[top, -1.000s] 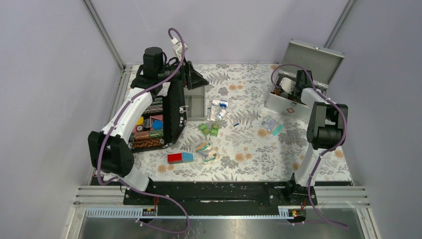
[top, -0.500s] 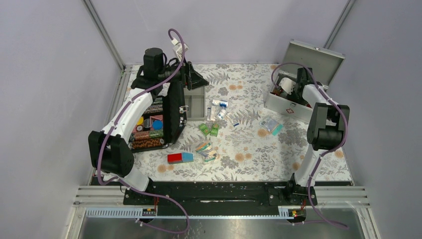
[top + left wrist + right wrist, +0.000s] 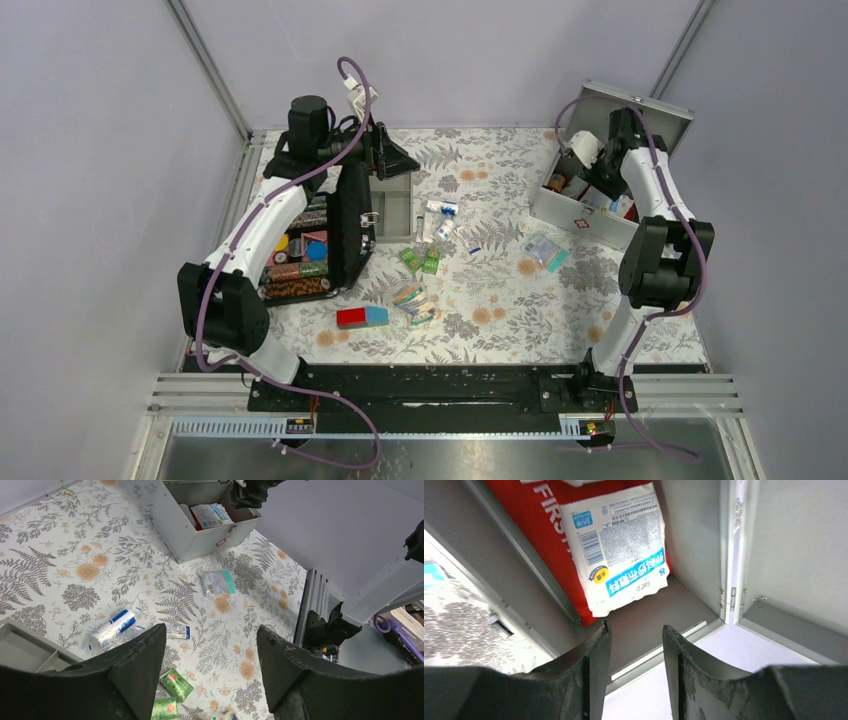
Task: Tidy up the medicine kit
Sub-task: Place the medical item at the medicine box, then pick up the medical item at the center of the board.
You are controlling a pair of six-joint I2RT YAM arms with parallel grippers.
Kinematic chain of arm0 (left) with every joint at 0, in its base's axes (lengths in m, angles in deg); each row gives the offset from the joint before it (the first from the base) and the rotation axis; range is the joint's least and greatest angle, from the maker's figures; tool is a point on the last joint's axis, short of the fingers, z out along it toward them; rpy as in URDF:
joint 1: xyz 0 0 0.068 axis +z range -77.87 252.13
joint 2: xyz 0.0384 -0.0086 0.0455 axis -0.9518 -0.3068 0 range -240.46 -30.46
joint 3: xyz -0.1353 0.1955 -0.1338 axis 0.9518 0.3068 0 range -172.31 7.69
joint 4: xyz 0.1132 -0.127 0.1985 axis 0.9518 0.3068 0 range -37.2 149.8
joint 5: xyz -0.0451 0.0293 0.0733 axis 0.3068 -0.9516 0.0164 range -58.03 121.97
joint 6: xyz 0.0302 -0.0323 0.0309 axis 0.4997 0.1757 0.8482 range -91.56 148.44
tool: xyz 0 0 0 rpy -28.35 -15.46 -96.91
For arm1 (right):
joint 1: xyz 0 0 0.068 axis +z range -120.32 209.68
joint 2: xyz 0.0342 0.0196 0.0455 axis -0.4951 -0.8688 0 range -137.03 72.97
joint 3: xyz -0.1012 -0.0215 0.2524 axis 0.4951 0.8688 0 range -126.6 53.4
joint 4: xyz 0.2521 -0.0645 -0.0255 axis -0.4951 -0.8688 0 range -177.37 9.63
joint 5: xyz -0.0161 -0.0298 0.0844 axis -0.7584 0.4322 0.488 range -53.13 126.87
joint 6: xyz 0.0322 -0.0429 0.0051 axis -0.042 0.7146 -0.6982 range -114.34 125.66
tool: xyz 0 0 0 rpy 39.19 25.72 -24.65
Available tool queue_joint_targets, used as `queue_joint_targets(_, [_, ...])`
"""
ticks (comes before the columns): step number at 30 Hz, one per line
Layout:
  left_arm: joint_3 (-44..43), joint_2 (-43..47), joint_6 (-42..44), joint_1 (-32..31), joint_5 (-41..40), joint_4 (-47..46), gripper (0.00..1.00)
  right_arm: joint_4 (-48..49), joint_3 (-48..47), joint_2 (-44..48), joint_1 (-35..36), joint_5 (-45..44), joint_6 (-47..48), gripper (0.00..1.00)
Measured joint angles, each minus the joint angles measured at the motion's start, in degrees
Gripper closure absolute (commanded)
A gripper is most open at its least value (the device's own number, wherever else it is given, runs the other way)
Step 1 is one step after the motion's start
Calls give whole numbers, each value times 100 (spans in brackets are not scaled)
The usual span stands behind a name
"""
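The grey metal first-aid box (image 3: 585, 208) stands open at the back right, its lid (image 3: 632, 115) raised. My right gripper (image 3: 598, 172) hangs over the box, open and empty (image 3: 634, 630). Below it a white packet with a blue label (image 3: 621, 545) lies on a red first-aid pouch (image 3: 539, 520) inside the box. My left gripper (image 3: 395, 160) is open and empty (image 3: 211, 628), held high over the grey tray (image 3: 393, 205). Loose on the cloth lie a clear and teal packet (image 3: 216, 581), a white and blue roll (image 3: 112, 627), a small sachet (image 3: 177, 631) and green packets (image 3: 172, 685).
A black organizer case (image 3: 310, 245) full of coloured items stands open at the left. A red and blue box (image 3: 361, 317) and a stack of small packs (image 3: 413, 300) lie near the front middle. Frame rails run along the table's sides.
My right gripper has risen out of the metal box and moved back toward the lid. The left arm has not moved.
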Motion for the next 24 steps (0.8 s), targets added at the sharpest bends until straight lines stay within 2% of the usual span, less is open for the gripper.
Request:
queue_joint_targets(3, [0,0,0,0,0,-2,34,-472,-494,31,0,278,-319,49])
queue_joint_targets(9, [-20,0,168,0,-175,326,34,-1257,-1969,31,127,1364,-1631,32])
queue_joint_targets(14, [-341,22,660,0,-612,1158,34,-1679,-2837,-39,706,2387,-2771,32])
queue_joint_targets(19, [-350,590,1436,0,-938,1617,34,-1904,-2846,-223,1530,3257,-3423,36])
queue_joint_targets(24, [-4,1746,2557,11,-1060,2033,32,-2020,-2129,-284,2179,4280,-3508,36])
